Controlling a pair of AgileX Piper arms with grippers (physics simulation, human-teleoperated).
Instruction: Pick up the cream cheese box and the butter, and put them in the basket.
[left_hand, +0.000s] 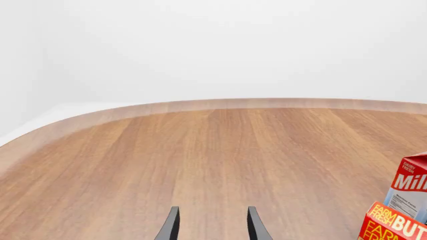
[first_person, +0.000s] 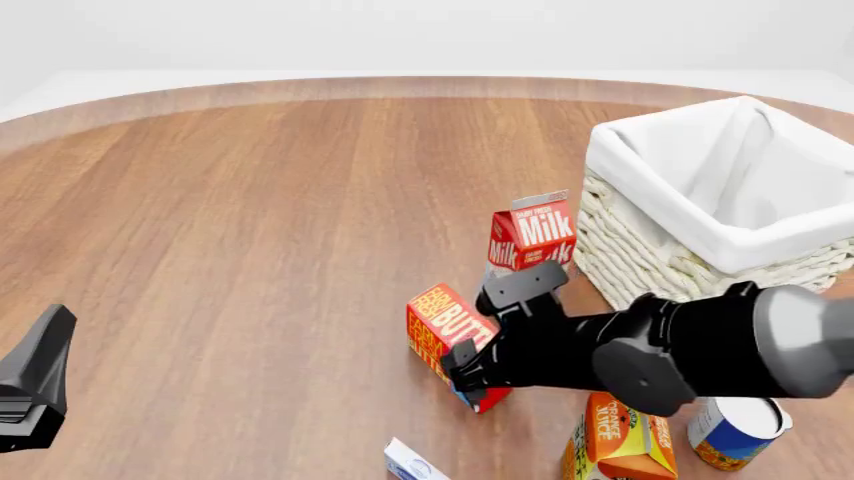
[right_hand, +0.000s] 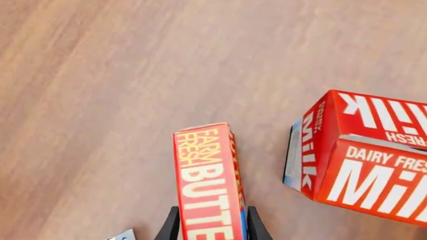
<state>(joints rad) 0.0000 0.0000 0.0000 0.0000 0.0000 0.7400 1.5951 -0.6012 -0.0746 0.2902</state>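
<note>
The butter (first_person: 441, 322), a red and orange box, stands on edge mid-table, and its lettered face shows at the bottom centre of the right wrist view (right_hand: 208, 185). My right gripper (first_person: 489, 328) is open and straddles it, one finger close along each long side (right_hand: 212, 225). The cream cheese box (first_person: 414, 463) is a small white and blue box at the near edge, just past the butter; a corner of it shows in the right wrist view (right_hand: 124, 234). To the far right stands the white wicker basket (first_person: 627, 240). My left gripper (first_person: 35, 385) hangs open and empty at the near left (left_hand: 212, 222).
A red and white milk carton (first_person: 534, 235) stands between the butter and the basket, close to my right gripper (right_hand: 363, 160). An orange juice carton (first_person: 621, 442) and a can (first_person: 734, 432) sit under the right arm. Bare wood stretches to the left.
</note>
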